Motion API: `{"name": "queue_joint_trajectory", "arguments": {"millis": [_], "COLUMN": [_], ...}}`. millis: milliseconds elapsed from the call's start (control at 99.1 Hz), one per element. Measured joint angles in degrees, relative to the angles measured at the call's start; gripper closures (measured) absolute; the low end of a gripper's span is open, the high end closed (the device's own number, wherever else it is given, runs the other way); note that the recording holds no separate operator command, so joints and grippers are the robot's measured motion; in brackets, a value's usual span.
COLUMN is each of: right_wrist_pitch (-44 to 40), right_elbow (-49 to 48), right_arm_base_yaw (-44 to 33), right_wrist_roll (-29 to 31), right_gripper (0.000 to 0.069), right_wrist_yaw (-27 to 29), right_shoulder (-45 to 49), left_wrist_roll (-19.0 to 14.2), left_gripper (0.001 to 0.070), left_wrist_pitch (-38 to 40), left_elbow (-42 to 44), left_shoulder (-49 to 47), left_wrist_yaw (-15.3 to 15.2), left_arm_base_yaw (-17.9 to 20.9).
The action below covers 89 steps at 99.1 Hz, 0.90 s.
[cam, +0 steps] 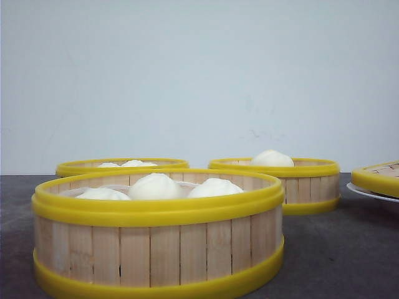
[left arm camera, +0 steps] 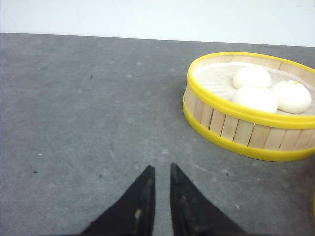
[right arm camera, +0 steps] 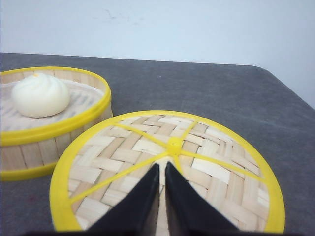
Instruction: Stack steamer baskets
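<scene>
My left gripper (left arm camera: 162,169) is nearly closed, just a thin slit btwn the tips, nothing in it, over bare grey table (left arm camera: 83,123); a steamer basket w/ three buns (left arm camera: 248,105) sits off to one side. My right gripper (right arm camera: 162,167) is closed too, empty, over the woven lid (right arm camera: 211,167), next to a one-bun basket (right arm camera: 54,118). Front cam: near basket (cam: 159,233) w/ three buns, two more behind it (cam: 121,165) (cam: 293,184), all apart, unstacked; lid on a white plate (cam: 371,192) at far right
</scene>
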Motion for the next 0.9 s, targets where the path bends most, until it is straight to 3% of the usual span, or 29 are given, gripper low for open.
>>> {"name": "queue_joint_trajectory", "arguments": {"millis": [151,283,444,585,898], "right_wrist_pitch": [0.07,0.09,-0.09,0.28,1.42], "right_elbow": [0.0,0.0,0.0,0.0,0.31], "right_arm_base_yaw": [0.0,0.0,0.0,0.0,0.0], "right_wrist_roll": [0.96,7.04,18.91,23.06,35.04], "right_gripper": [0.0674,0.0674,0.0674,0.0674,0.0681], "right_wrist_yaw": [-0.63,-2.4,-4.55,-4.68,-4.68], "right_shoulder": [0.0,0.0,0.0,0.0,0.0], "left_wrist_roll": [-0.04,-1.03,-7.5,-15.63,-23.41], "left_gripper": [0.068,0.068,0.068,0.068,0.0684], "left_wrist_pitch": [0.0,0.0,0.11,0.46,3.34], "left_elbow": [0.0,0.0,-0.02,-0.11,0.28], "left_shoulder": [0.0,0.0,0.0,0.0,0.11], "left_wrist_yaw": [0.0,0.0,0.0,0.0,0.0], "left_arm_base_yaw": [0.0,0.0,0.0,0.0,0.0]}}
